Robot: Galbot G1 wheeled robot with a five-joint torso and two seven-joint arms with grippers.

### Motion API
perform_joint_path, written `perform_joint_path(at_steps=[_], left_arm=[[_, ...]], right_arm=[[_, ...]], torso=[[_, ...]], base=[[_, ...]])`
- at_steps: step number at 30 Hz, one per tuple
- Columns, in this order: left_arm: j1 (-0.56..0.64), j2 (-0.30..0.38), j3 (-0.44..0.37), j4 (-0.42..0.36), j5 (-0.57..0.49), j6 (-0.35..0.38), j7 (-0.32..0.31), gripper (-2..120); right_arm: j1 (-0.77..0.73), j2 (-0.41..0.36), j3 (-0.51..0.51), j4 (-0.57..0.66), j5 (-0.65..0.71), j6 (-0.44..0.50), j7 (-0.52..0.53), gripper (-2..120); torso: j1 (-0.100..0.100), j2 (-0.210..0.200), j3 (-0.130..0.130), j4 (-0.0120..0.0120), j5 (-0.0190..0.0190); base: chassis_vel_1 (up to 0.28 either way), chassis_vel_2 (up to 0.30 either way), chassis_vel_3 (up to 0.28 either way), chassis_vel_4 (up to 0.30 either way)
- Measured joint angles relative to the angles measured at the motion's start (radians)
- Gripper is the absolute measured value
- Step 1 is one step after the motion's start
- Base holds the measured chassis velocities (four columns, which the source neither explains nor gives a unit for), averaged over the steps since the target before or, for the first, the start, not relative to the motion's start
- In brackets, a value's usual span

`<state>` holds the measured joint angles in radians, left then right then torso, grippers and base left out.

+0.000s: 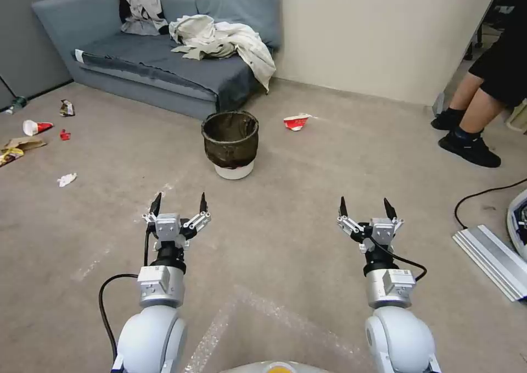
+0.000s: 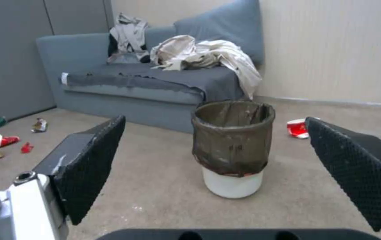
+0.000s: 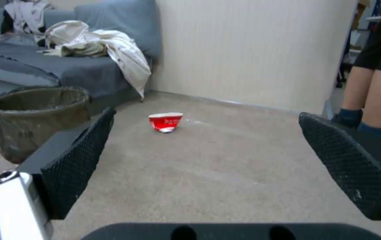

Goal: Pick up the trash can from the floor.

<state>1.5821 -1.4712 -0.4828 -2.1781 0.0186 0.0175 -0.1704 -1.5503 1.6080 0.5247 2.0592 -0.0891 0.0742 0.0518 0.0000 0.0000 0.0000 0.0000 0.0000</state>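
1. Left gripper (image 1: 179, 202) spread wide, empty, above floor (image 1: 285, 208), touching nothing.
2. Right gripper (image 1: 366, 208) also spread wide, empty, well apart from bin.
3. Trash can (image 1: 230, 144) upright on floor ahead of left gripper, near sofa (image 1: 164, 68); dark bag over rim, contents unclear.
4. Crushed red cup (image 1: 296, 121) beside can.

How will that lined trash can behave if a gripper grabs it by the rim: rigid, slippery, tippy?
The trash can looks empty inside, so probably light. Its dark bag drapes loosely over the rim and most of the wall, so a rim grasp may slide on film. Tall over a narrow white base, it could tip if nudged. Both the left gripper and right gripper are open, short of it.
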Motion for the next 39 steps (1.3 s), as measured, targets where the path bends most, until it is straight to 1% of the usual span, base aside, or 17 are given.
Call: perform_joint_path(at_steps=[21,39], left_arm=[[0.000,0.000,-0.009,-0.004,-0.005,0.015,-0.027,100],[-0.004,-0.004,-0.009,-0.010,-0.008,0.021,-0.028,100]], right_arm=[[-0.001,0.000,-0.005,-0.003,-0.003,0.000,-0.007,100],[0.000,0.000,-0.005,-0.012,-0.001,0.007,-0.008,100]], torso=[[0.000,0.000,0.000,0.0001,0.0000],[0.000,0.000,0.000,0.0001,0.0001]], base=[[-0.059,0.065,0.068,-0.061],[-0.123,0.126,0.125,-0.134]])
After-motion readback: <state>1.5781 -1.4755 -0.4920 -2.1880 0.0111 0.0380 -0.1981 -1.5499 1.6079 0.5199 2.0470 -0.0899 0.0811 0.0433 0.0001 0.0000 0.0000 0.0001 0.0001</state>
